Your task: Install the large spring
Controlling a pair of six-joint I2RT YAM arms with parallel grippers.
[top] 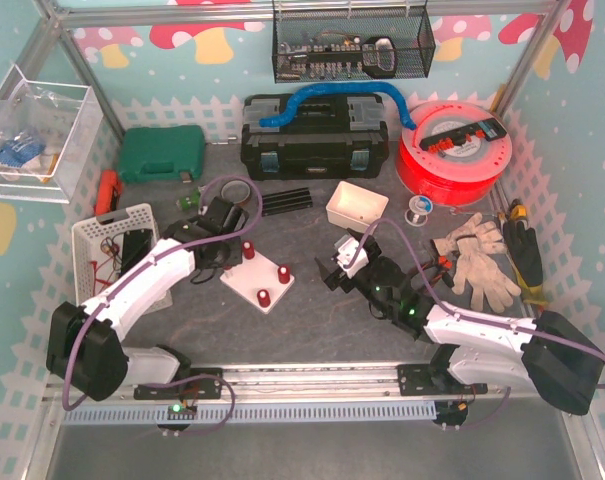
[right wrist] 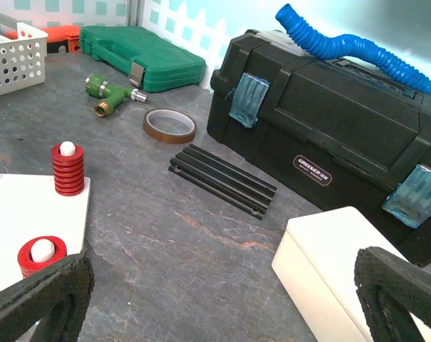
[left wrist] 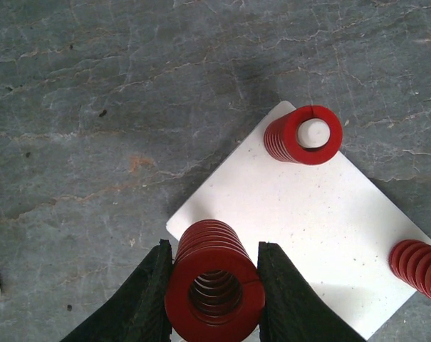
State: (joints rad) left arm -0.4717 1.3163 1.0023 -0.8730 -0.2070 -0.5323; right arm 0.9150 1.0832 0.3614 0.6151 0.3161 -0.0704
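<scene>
My left gripper (left wrist: 215, 285) is shut on the large spring (left wrist: 214, 281), a thick red coil, its black fingers (left wrist: 140, 299) pressed on both sides. The spring hangs upright over the near corner of the white plate (left wrist: 272, 214). I see only coils down its bore, no peg. In the top view the held spring (top: 248, 250) is at the plate's (top: 244, 280) left corner. Three red springs (left wrist: 304, 135) (left wrist: 418, 267) stand on white pegs. My right gripper (top: 334, 268) (right wrist: 222, 285) stands open and empty, to the right of the plate.
A black toolbox (top: 314, 135) with a blue hose stands at the back, black rails (top: 282, 200) and a tape roll (top: 232, 190) before it. A white box (top: 357, 203) lies close ahead of my right gripper. A white basket (top: 112, 245) is left, gloves (top: 477, 260) right.
</scene>
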